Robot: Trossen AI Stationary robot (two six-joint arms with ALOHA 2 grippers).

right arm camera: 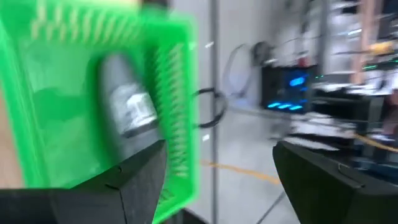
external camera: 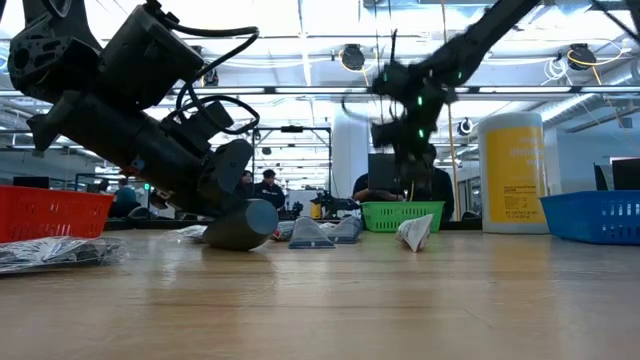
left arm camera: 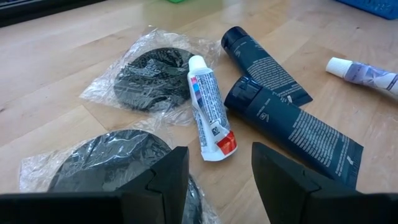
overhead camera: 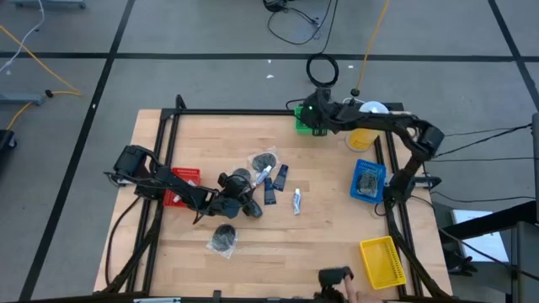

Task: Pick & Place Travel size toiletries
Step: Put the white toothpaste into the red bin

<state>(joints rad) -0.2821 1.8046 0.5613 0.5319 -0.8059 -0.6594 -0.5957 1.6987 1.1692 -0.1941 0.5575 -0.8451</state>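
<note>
Wooden table (overhead camera: 328, 227): left hand (left arm camera: 214, 168), fingers apart, crowded by packets (left arm camera: 149, 79) and tubes (left arm camera: 292, 127); right hand (right arm camera: 217, 168) apart over green basket (right arm camera: 62, 93)

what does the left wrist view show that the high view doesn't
Only the left wrist view shows the print on the small white toothpaste tube, lying ahead of the left gripper, jaws open. Only the high view shows the yellow basket, red basket and right gripper over the green basket. Both show the two dark blue tubes and wrapped round packets.
</note>
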